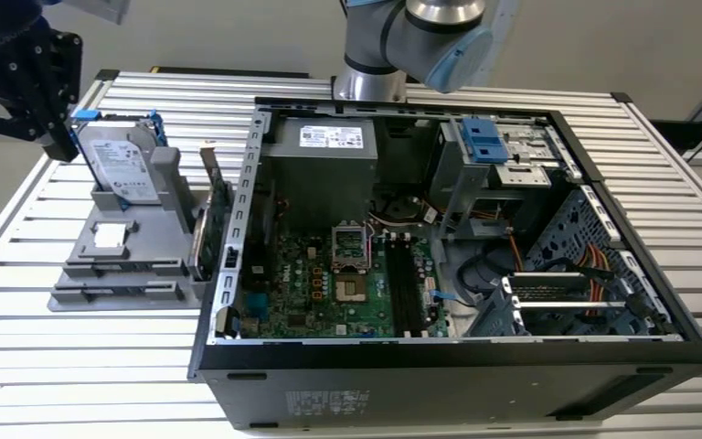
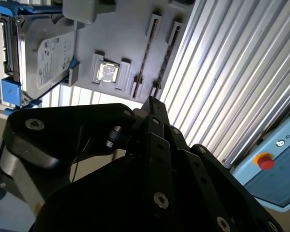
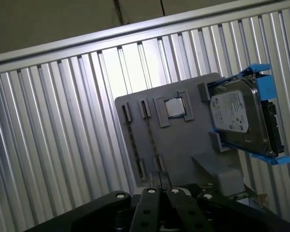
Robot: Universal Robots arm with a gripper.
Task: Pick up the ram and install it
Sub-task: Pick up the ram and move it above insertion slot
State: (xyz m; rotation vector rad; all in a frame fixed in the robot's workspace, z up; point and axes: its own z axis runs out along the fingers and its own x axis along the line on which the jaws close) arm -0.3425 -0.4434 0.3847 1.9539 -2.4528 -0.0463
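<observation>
Beyond the hand [image 3: 160, 178] lies a grey plate [image 3: 183, 145] — hard drive [image 3: 237, 121] aboard — on a slatted table [image 3: 53, 135].

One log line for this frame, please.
hand: shut, holding nothing | position: above gray holder, near hard drive | ram: not in hand

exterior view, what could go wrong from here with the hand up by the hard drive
1. The hand hangs close beside the hard drive standing in the gray holder; a sideways move could knock the drive.
2. The case's side wall rises between the holder and the motherboard; a low crossing could snag on it.
3. The black slots are narrow and sit beside the bare CPU socket; a misaligned descent could strike it.
</observation>
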